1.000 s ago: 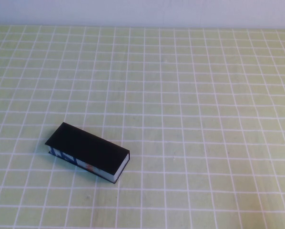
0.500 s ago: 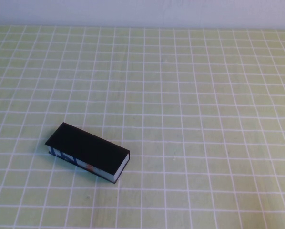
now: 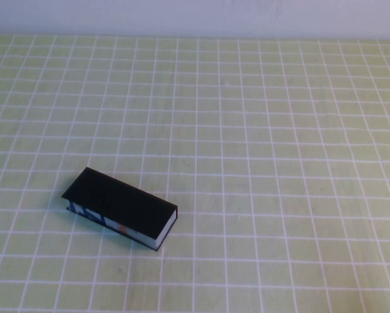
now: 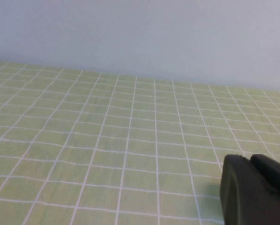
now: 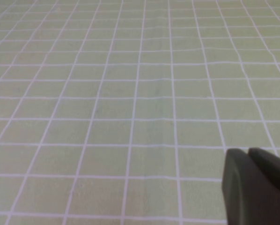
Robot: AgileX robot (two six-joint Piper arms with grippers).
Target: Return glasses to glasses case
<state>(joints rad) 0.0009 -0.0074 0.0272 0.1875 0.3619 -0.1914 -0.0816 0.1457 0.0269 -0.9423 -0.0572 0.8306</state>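
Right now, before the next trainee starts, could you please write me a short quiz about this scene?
1. True or false: the lid of the glasses case stands open.
2. Choose one: on the checked cloth, the case lies toward A) the robot's left, B) the robot's right, C) the far edge.
3. Short answer: where are the left end effector and the right end effector?

Key
1. False, the lid is closed.
2. A.
3. Both are outside the high view. Each shows only in its own wrist view, above bare cloth, with no case near it. The glasses appear in no view.
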